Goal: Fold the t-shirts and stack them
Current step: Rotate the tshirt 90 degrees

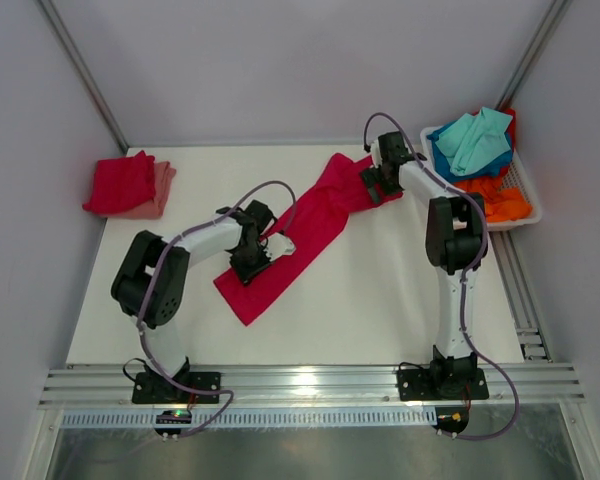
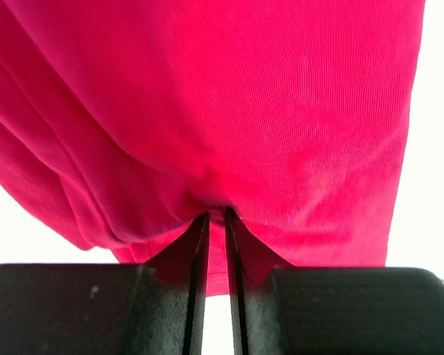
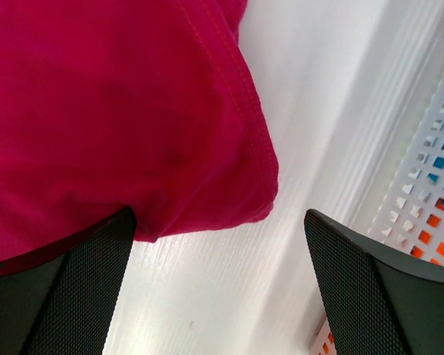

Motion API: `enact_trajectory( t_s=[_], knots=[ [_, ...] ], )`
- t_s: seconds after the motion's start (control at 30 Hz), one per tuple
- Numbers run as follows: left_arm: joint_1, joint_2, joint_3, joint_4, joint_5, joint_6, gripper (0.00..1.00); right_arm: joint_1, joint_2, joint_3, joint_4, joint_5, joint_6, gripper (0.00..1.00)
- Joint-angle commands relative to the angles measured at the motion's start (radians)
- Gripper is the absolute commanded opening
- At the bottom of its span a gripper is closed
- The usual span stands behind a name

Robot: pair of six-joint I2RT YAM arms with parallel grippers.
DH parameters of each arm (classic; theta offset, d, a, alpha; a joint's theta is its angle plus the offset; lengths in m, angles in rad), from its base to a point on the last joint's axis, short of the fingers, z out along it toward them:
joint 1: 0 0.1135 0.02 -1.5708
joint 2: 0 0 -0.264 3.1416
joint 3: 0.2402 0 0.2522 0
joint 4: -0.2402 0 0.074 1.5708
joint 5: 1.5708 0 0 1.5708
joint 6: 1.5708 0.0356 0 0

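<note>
I have the red t-shirt (image 1: 315,225) lying as a long diagonal strip across the white table (image 1: 400,300). One end is near my left arm and the other reaches toward the far right, by the basket (image 1: 525,190). My left gripper (image 1: 252,262) is pinched almost closed on a bunched fold near the lower end. In the left wrist view the 2 fingers (image 2: 196,251) have cloth gathered right at their tips. My right gripper (image 1: 378,182) stands wide and holds nothing. In its wrist view the stitched hem corner (image 3: 263,185) lies on the table between the spread fingers, nearer one finger than the other.

I judge this cloth to be light, limp and thin. It will likely sag from any single pinch, keep no shape, and drag across the table so that wrinkles follow the pull. It does not look fragile, and the fine knit should sit firmly in the pads. The best hold for the right side looks like that doubled hem corner, where the seam gives a thicker bite. With 2 holds at opposite ends I could draw the shirt flat.

Elsewhere, 2 folded shirts (image 1: 128,185), red over pink, sit stacked at the far left. The teal, blue and orange shirts (image 1: 477,140) fill the basket.
</note>
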Motion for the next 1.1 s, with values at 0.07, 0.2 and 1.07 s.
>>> enact_trajectory(
  t_s=[0.07, 0.2, 1.07],
  knots=[
    [-0.050, -0.071, -0.065, -0.095, 0.094, -0.026, 0.15, 0.002, 0.078, 0.133, -0.059, 0.059, -0.019, 0.99],
    [-0.110, -0.112, -0.102, -0.116, 0.114, -0.032, 0.15, 0.000, 0.127, 0.235, -0.098, 0.047, -0.010, 0.99],
    [-0.307, -0.160, -0.010, -0.079, 0.195, -0.015, 0.13, 0.003, 0.213, 0.404, -0.148, 0.014, -0.017, 0.99]
  ],
)
